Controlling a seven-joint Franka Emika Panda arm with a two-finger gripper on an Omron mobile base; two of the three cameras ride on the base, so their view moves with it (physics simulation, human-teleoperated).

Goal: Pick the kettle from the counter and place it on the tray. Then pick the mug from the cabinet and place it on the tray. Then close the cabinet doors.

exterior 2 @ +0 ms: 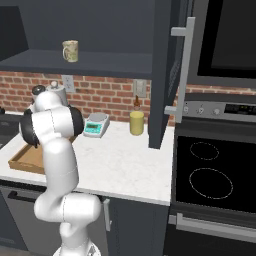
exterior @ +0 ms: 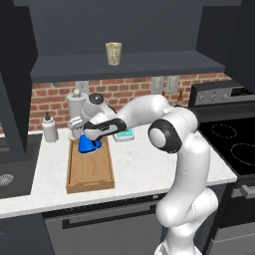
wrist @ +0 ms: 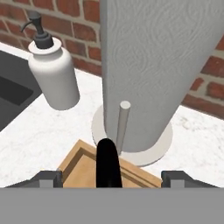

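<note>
A: Where do you find the kettle (exterior: 90, 145) relative to the tray (exterior: 90, 172)?

B: You see the blue kettle standing upright inside the tray, at its far end, the end nearest the brick wall. The tray lies on the counter (exterior: 144, 169).

A: And the gripper (exterior: 82, 130)?

B: You see it directly above the kettle. In the hand view the two finger tips (wrist: 46, 178) stand wide apart, one on each side of the kettle's black arched handle, so the jaws are spread and clamp nothing. Whether the fingers touch the kettle body you cannot tell.

A: What lies beyond the tray's far end?

B: You see a paper towel roll (wrist: 153, 65) on its round base just behind the tray, and a white soap dispenser (wrist: 53, 74) beside that, toward the sink (exterior: 10, 172).

A: The mug (exterior: 113, 53)?

B: It stands upright on the cabinet (exterior: 124, 64) shelf, well above the tray. A cabinet door (exterior 2: 167, 70) hangs swung out, with its silver bar handle facing you.
</note>
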